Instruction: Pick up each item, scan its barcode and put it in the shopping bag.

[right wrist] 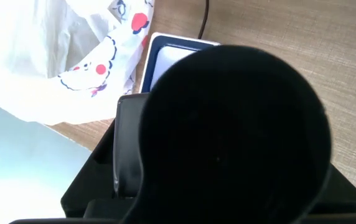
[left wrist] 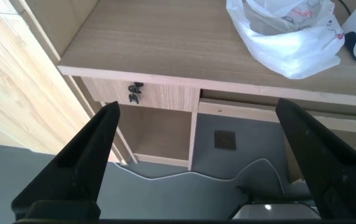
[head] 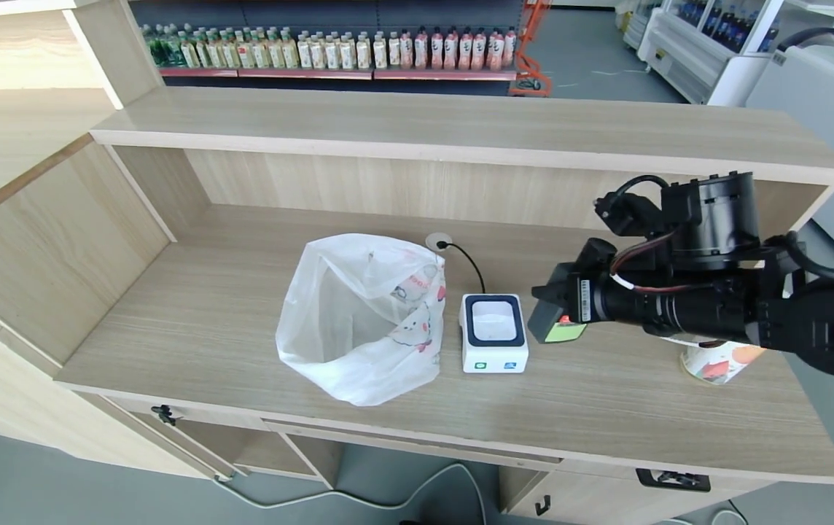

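Observation:
An open white shopping bag (head: 359, 321) with a cartoon print stands at the middle of the wooden counter (head: 205, 321). A white barcode scanner (head: 493, 332) sits just right of it, window up. My right gripper (head: 555, 313) hovers right of the scanner, a little above the counter, shut on a round black item (right wrist: 234, 137) with a green label (head: 564, 332). In the right wrist view the bag (right wrist: 60, 62) and scanner (right wrist: 172, 56) lie just beyond the item. My left gripper (left wrist: 196, 106) hangs open and empty just beyond the counter's front edge, well left of the bag (left wrist: 290, 37).
A printed paper cup (head: 716, 364) stands on the counter under my right arm. The scanner's black cable (head: 472, 262) runs to a hole behind the bag. A raised back ledge (head: 461, 124) and a left side wall (head: 45, 248) bound the counter.

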Motion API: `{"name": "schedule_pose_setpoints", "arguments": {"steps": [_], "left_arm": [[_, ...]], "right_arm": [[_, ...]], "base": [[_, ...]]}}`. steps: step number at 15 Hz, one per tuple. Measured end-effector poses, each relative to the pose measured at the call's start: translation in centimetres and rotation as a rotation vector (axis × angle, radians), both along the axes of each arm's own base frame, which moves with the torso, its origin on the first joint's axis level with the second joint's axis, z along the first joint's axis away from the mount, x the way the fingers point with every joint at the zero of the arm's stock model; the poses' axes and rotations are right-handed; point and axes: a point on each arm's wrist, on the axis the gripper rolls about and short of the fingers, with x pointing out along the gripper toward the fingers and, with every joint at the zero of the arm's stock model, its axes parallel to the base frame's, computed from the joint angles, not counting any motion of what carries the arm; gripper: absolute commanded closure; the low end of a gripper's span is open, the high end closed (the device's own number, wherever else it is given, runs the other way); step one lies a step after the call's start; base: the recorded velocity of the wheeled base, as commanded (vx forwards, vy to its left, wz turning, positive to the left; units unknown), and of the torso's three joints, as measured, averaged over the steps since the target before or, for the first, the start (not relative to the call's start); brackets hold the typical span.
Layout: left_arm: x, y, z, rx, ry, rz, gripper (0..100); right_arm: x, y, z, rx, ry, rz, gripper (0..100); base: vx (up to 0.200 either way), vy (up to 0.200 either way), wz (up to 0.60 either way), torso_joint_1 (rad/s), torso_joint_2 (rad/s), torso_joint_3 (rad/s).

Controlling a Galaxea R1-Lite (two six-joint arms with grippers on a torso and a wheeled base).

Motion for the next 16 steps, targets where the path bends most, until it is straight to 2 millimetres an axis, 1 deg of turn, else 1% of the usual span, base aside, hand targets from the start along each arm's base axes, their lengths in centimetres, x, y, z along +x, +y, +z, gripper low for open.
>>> {"name": "schedule_pose_setpoints", "arguments": {"steps": [3,8,13,16], "left_arm": [[0.0,0.0,0.0,0.0,0.0,0.0,0],[0.0,0.0,0.0,0.0,0.0,0.0,0],[0.0,0.0,0.0,0.0,0.0,0.0,0],[0.0,0.0,0.0,0.0,0.0,0.0,0]], "right_arm": [[1.6,1.2,-1.3,-0.042,0.015,-0.031,100],[3.2,3.3,-2.2,-0.047,0.019,-0.005,100],[3.8,4.9,-3.9,-0.06,0.053,0.022,100],[4.4,5.7,-4.5,-0.061,0.059,0.031,100]], "base": [[0.0,0.0,0.0,0.0,0.0,0.0],[0.0,0.0,0.0,0.0,0.0,0.0],[0.0,0.0,0.0,0.0,0.0,0.0],[0.0,0.0,0.0,0.0,0.0,0.0]]}}
